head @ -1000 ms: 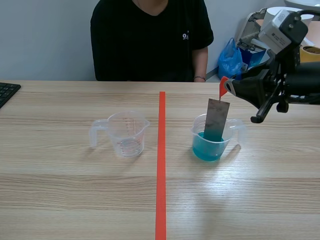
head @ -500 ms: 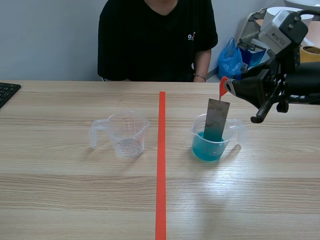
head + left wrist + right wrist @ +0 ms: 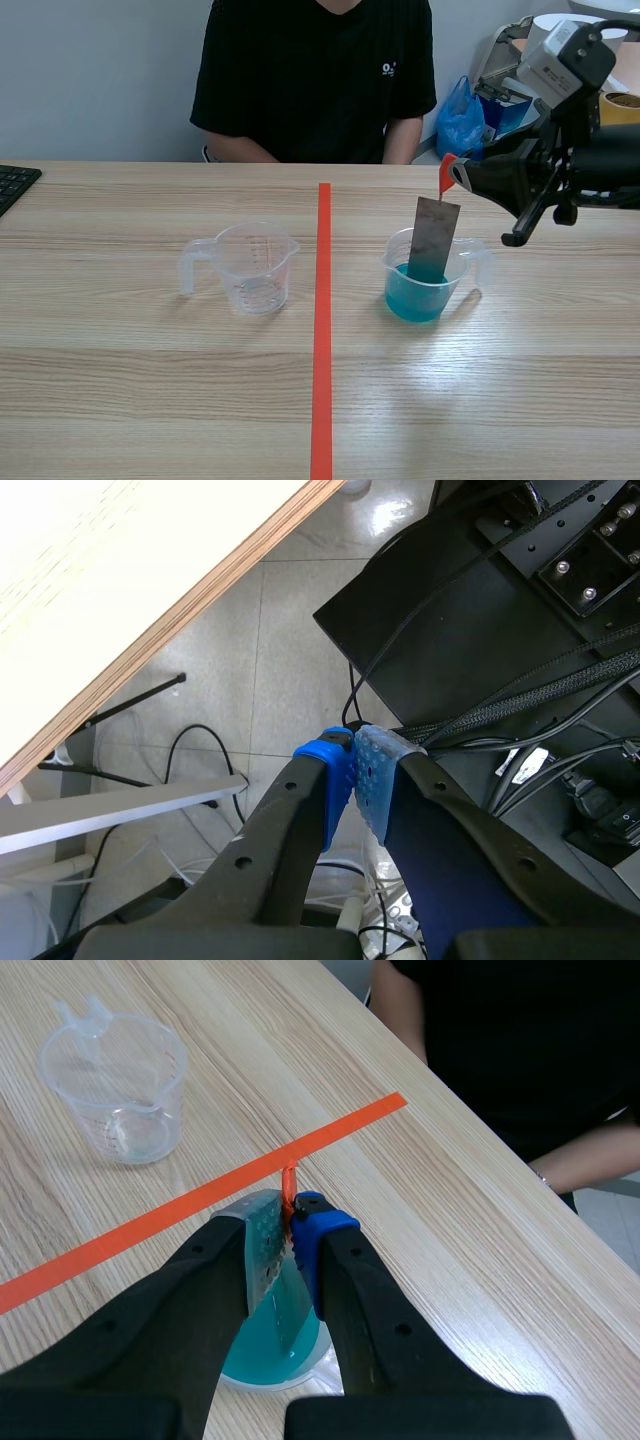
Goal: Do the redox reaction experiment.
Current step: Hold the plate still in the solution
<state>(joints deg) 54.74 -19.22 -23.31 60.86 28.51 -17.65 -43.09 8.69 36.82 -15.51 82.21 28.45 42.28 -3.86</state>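
Over on the right half of the bench [image 3: 150, 380], the right tool [image 3: 452, 177] is pinched tight on an orange tab [image 3: 446, 170]. A grey metal plate [image 3: 433, 240] hangs off the tab into the cup of blue liquid [image 3: 418, 297]. The right wrist view shows the pads clamped on that tab, but its fingers cover most of the plate. The left tool [image 3: 352, 770] only turns up in its own wrist view, pads closed together on nothing, off the bench edge over floor and cables. An empty cup [image 3: 255, 268] sits across the red tape line [image 3: 322, 330]. Can't tell how deep the plate's lower end goes. Versus a second back, only the person [image 3: 315, 80] shifted sideways; arm, plate and cups look unchanged.
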